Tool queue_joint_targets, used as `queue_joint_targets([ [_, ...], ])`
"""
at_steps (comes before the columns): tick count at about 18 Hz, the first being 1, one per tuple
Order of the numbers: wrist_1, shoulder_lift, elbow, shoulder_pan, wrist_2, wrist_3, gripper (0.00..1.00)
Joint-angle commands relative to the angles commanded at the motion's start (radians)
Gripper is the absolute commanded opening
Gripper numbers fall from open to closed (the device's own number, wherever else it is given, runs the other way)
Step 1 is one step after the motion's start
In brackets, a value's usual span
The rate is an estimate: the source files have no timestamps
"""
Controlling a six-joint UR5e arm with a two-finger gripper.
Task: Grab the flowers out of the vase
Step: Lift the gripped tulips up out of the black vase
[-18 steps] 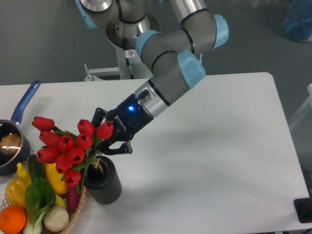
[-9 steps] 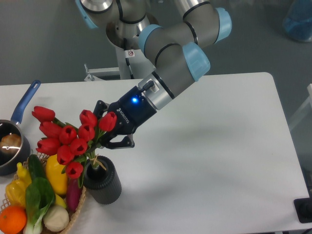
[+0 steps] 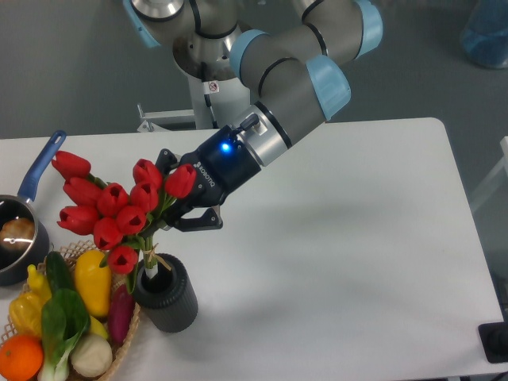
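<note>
Clamped around the tulip stems just under the buds, the gripper (image 3: 176, 213) sits left of centre in the frame, its dark fingers pinching the bunch from behind the blooms. Compared with a second ago it has risen and drifted slightly right, and the flowers (image 3: 119, 208) have come up with it: the buds now stand higher above the vase (image 3: 166, 291), and a pale length of bare stem shows at the vase's mouth where green leaves filled it before. The stem ends are still inside the mouth, so the bunch is not yet free. The lift is under way and looks about half done; a further straight pull upward should clear the rim.

Nearest the camera, at lower left, the wicker basket (image 3: 127, 343) of vegetables and fruit lies just beside the vase, touching or nearly so. The vase itself has not shifted on the white table (image 3: 357, 262). Farther back on the left edge rests the blue-handled saucepan (image 3: 22, 230), well apart from the arm.
</note>
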Motion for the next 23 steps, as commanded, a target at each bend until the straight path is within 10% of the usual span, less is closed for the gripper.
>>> queue_joint_targets([
  [23, -0.003, 0.046, 0.005, 0.116, -0.042, -0.077, 0.21],
])
